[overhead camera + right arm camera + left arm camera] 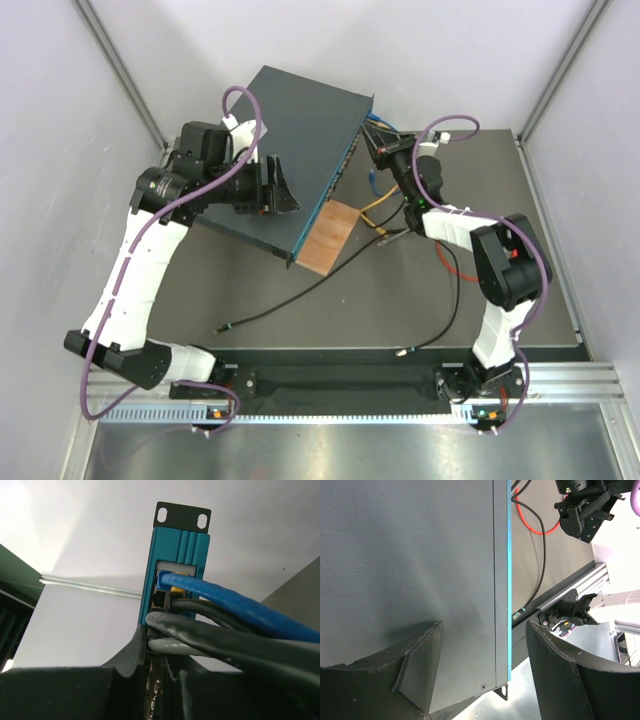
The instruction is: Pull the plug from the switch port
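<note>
The switch (300, 130) is a flat dark blue-grey box lying askew at the table's back, its teal port face (335, 175) turned to the right. My left gripper (278, 188) is open over the switch's top near that face. In the left wrist view (485, 665) one finger sits over the top panel (410, 555) and the other beyond the teal edge. My right gripper (381, 150) is at the far end of the port face. In the right wrist view (162, 665) its jaws are closed narrowly on the plug of a grey cable (190, 647), below a blue cable (225, 595).
A small brown board (330, 235) lies against the switch's near corner. Loose black (300, 300), yellow (378, 205) and red (455, 265) cables trail over the dark mat. Black cables (220, 617) also run into the ports. Grey walls close in on both sides.
</note>
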Tool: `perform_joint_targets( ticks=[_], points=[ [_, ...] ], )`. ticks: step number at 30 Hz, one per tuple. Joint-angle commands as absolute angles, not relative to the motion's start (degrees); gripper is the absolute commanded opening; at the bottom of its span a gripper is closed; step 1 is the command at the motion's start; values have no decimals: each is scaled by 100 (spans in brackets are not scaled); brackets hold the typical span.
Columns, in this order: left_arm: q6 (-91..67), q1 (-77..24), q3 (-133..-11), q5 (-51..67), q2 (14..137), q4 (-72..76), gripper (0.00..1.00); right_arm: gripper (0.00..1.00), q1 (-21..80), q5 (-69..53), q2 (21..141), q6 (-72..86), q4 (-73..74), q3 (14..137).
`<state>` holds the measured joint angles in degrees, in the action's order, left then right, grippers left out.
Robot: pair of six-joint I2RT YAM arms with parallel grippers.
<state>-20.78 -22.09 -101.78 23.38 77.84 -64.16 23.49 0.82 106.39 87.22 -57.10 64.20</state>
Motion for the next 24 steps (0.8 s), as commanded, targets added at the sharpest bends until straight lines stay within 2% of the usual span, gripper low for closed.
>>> perform_joint_targets(
  ticks=[1, 8, 13, 19, 22, 24],
  points=[
    [-1969, -2197, -10116, 2417, 7673, -6425, 72, 0, 2496, -527, 10521, 8395, -5081, 6680],
    [-1986, -2188, -10046, 2443, 7673, -6390, 72, 0, 2443, -659, 10459, 8148, -4280, 6680],
    [-1986, -2188, -10046, 2435, 7664, -6398, 72, 0, 2364, -764, 10845, 8700, -5631, 6626],
    [-1995, -2197, -10055, 2452, 7646, -6398, 72, 15, 2303, -791, 10995, 8841, -5879, 6917],
    [-1995, -2197, -10037, 2426, 7620, -6407, 72, 15, 2303, -800, 11065, 8929, -5994, 6917],
    [-1995, -2189, -10046, 2435, 7620, -6398, 72, 12, 2303, -843, 11092, 8956, -6012, 6873]
  ],
)
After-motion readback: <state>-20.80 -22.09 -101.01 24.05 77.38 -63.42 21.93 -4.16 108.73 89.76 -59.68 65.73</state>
